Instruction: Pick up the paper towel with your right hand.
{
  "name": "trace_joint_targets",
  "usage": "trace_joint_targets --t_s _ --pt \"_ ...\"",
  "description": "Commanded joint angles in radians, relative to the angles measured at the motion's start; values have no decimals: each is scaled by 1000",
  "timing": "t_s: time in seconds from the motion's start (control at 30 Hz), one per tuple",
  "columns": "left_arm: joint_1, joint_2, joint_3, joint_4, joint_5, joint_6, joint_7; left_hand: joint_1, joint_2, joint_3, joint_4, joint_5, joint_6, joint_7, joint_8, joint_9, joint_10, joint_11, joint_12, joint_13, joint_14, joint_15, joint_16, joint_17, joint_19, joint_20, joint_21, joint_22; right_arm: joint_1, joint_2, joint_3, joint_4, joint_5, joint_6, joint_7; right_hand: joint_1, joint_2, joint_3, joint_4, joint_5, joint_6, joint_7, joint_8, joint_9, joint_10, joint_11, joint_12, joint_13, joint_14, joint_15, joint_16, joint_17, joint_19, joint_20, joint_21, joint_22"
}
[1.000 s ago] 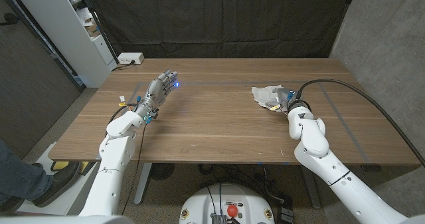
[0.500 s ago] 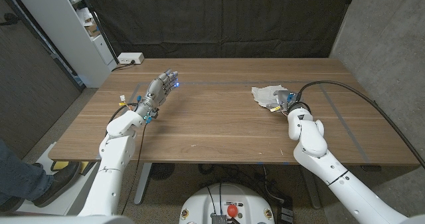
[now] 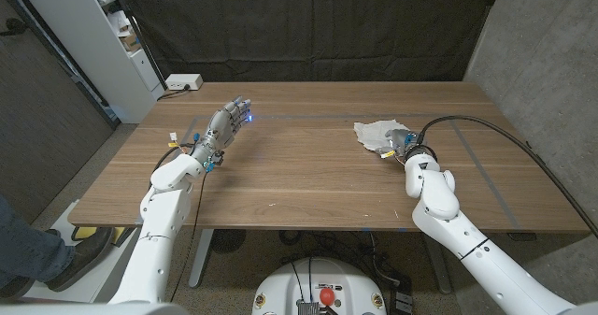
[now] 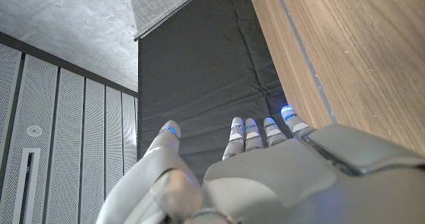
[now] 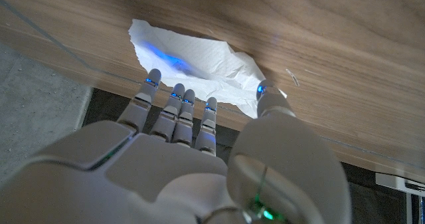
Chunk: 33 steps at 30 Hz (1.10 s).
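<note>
Right arm enters from the near right corner of the head view, forearm angled up and inward over the desk (image 3: 308,179). Right robot hand (image 3: 404,145) sits at the near edge of the paper towel (image 3: 377,134). In the right wrist view the right robot hand (image 5: 199,144) reaches toward the paper towel (image 5: 199,68) with fingers (image 5: 174,108) extended side by side and thumb set apart; fingertips reach the towel's edge and the thumb tip lies over it, nothing gripped, hand open. Towel is crumpled, white, lying on the right half of the desk toward the far side.

Left arm comes from the near left corner, forearm stretched along the desk's left side. Left robot hand (image 3: 227,121) is extended, fingers straight and together, holding nothing; left wrist view shows the same hand (image 4: 265,164) open, thumb apart.

On the desk's far left corner: a white power strip (image 3: 183,82); dark curtain behind.
</note>
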Motion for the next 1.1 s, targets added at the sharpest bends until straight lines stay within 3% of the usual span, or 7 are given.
trace_joint_targets --t_s 0.03,0.47,0.7,1.1 --pt "-12 -1 4 19 4 3 2 1 13 1 -9 -2 13 0 1 3 1 0 2 1 0 -4 1 5 -92 5 -5 3 16 -5 -10 28 31 -9 -14 -3 5 1 7 8 9 2 6 4 9 2 5 6 9 -12 8 6 9 1 -3 5" --pt "-22 -3 6 35 11 2 3 0 14 0 -11 -2 13 0 0 3 1 -2 2 0 2 -4 1 5 -90 12 -11 4 24 -11 -17 45 62 -16 -28 -5 12 3 10 10 14 1 5 4 12 1 2 7 21 -13 11 9 27 -1 -7 6" --pt "-25 -3 7 40 12 -1 1 -1 15 0 -12 -2 14 0 0 3 2 -3 2 0 1 -5 1 5 -89 16 -14 4 25 -14 -22 50 74 -20 -41 -1 18 7 9 12 12 2 1 4 19 -4 1 9 40 -18 18 13 59 4 -6 6" --pt "-27 -6 5 44 9 0 0 -2 18 -1 -13 -2 15 -1 0 4 1 -7 2 -1 3 -5 1 5 -88 21 -20 4 26 -25 -27 52 88 -14 -66 8 36 13 7 14 56 -3 10 5 70 -24 16 20 117 -30 54 30 124 -12 -10 6"
